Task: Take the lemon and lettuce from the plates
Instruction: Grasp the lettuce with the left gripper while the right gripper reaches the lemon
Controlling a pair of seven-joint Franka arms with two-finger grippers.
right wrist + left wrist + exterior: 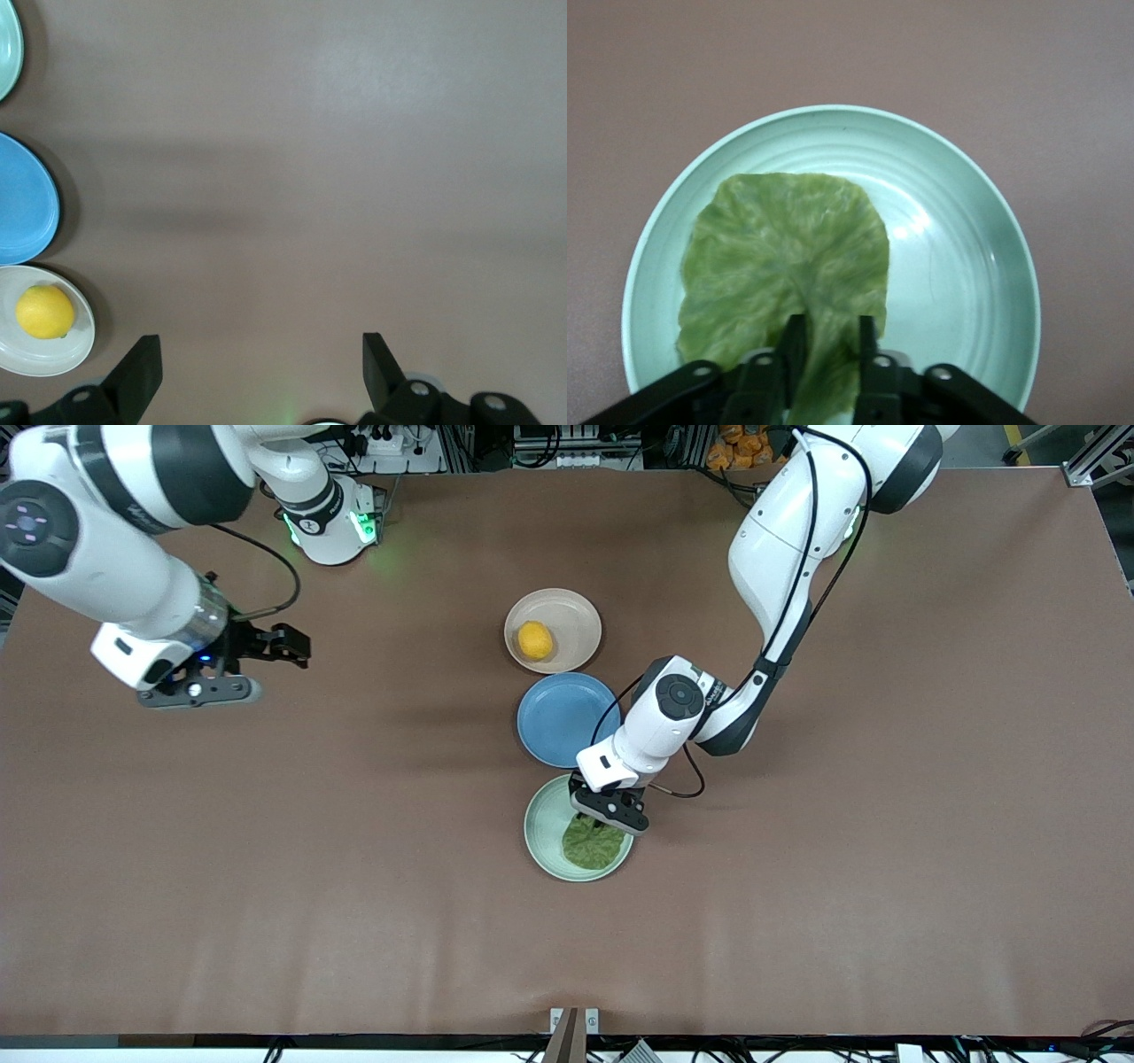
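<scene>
The lettuce (592, 846) lies on the pale mint plate (542, 828), the plate nearest the front camera. My left gripper (607, 815) is down on that plate. In the left wrist view its fingers (793, 341) are closing on the stem end of the lettuce (788, 257), which lies flat on the mint plate (966, 266). The lemon (535, 640) sits on the beige-pink plate (580, 624), farthest from the camera; it also shows in the right wrist view (44, 312). My right gripper (282, 646) waits open and empty over bare table toward the right arm's end (261, 354).
An empty blue plate (554, 717) lies between the two task plates, touching or nearly touching both. It shows at the edge of the right wrist view (22, 199). The brown tabletop spreads wide around the row of plates.
</scene>
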